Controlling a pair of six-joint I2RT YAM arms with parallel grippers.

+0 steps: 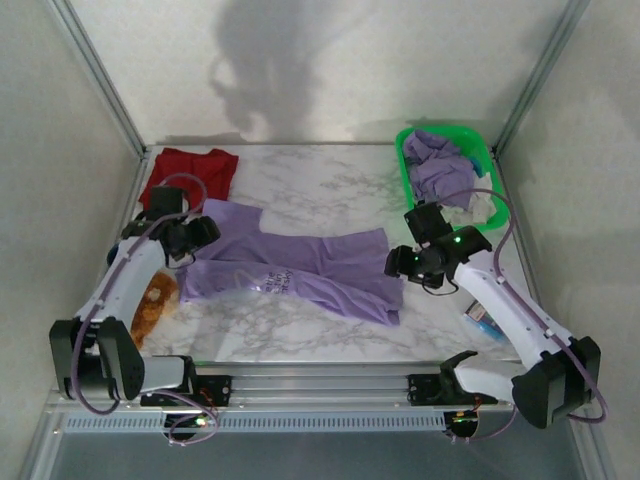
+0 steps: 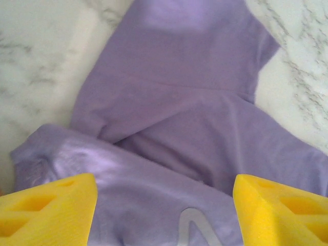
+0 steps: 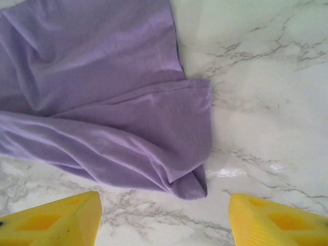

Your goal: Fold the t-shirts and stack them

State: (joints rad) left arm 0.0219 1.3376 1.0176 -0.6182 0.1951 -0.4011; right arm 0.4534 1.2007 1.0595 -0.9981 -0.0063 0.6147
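The left gripper (image 1: 192, 238) and the right gripper (image 1: 405, 262) both stand open and hold nothing. The lavender t-shirt (image 1: 300, 270) lies on the tabletop (image 1: 310, 190) between them, one end just under each gripper. Its fold is loose and wrinkled, so I think a new grasp may catch only one layer and pull the fold apart. The white lettering (image 1: 268, 281) near the left gripper is too small to read.
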